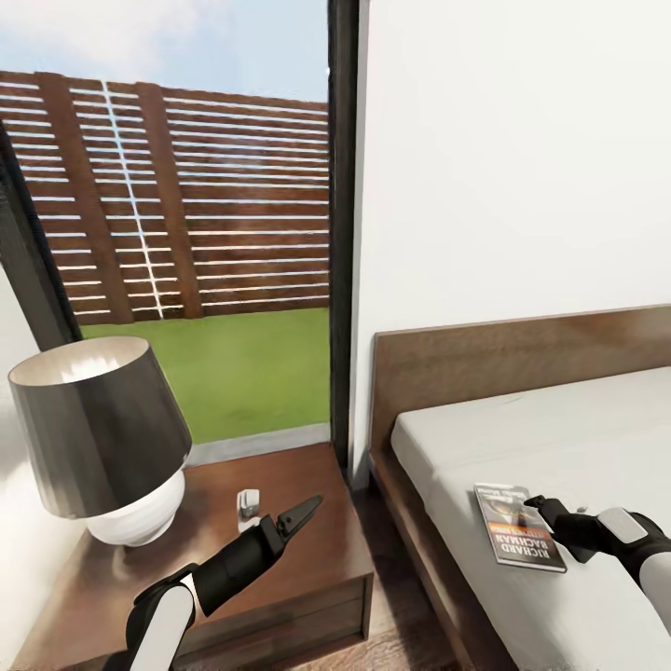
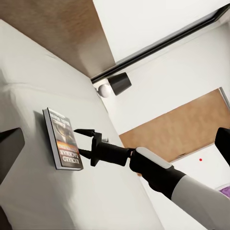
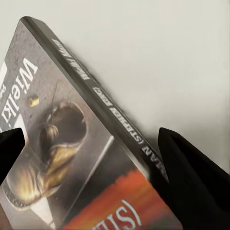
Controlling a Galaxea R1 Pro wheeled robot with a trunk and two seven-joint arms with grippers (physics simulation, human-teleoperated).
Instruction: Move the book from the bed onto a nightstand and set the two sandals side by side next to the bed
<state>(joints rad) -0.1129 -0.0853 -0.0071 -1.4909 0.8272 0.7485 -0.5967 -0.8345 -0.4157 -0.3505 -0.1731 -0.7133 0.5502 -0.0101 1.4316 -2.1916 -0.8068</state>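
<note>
- The right gripper [image 1: 539,504] had its fingers apart astride the book [image 1: 518,538] on the bed [image 1: 596,438], lower right of the head view.
- The left gripper [image 1: 303,513] hovered above the nightstand [image 1: 308,568], lower left; whether its fingers were apart could not be told.

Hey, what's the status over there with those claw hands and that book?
Right gripper open, straddling the book's edge on the bed. Left gripper above the nightstand.

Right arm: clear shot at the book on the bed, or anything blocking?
Probably yes. The right gripper is open at the book, one finger over the cover and one beside the spine. The book lies flat on the bed, with nothing on or beside it.
</note>
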